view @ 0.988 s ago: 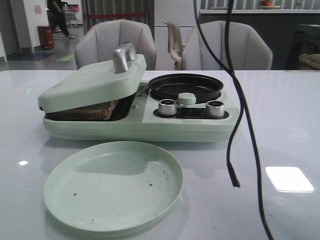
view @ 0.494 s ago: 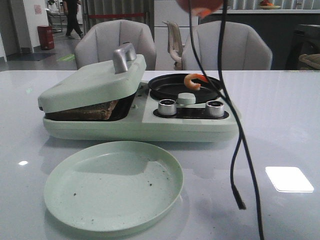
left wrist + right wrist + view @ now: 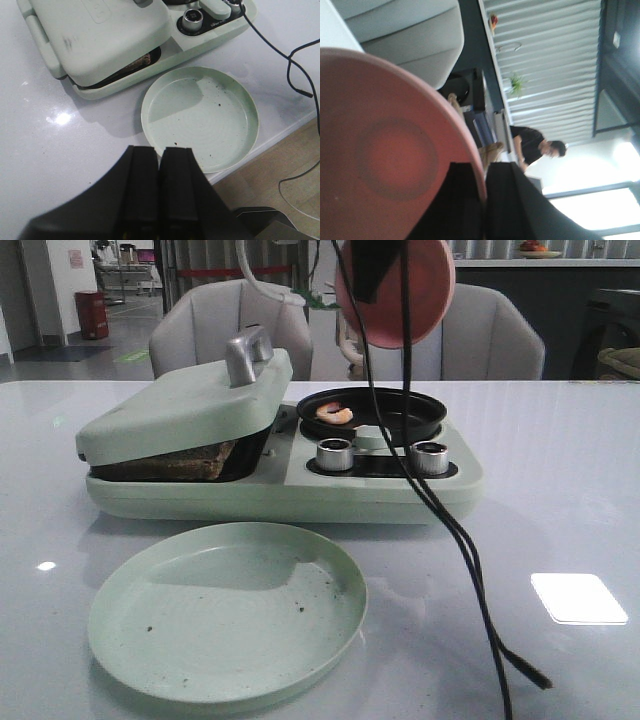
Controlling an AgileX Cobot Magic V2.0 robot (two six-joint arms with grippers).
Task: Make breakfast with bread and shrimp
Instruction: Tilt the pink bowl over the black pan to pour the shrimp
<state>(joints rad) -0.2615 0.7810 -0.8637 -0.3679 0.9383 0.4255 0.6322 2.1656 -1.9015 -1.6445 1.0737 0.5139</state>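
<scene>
**Shrimp in the pan, bowl tipped above it**

The shrimp (image 3: 334,413) lies curled in the black round pan (image 3: 372,412) on the right half of the green breakfast maker (image 3: 280,485). The bread (image 3: 180,462) sits under the maker's slanted lid (image 3: 190,405), only its brown edge showing.

The right hand (image 3: 485,200) is pinched onto the rim of the pink bowl (image 3: 395,290), which hangs tilted on edge above and just behind the pan, well clear of the shrimp. The left hand (image 3: 159,192) has its fingers pressed together on nothing, above the table (image 3: 560,480) near the green plate (image 3: 227,612).

The tipping step looks done; next, I judge, the bowl should be carried aside and set down, minding the dangling black cable (image 3: 440,510).
</scene>
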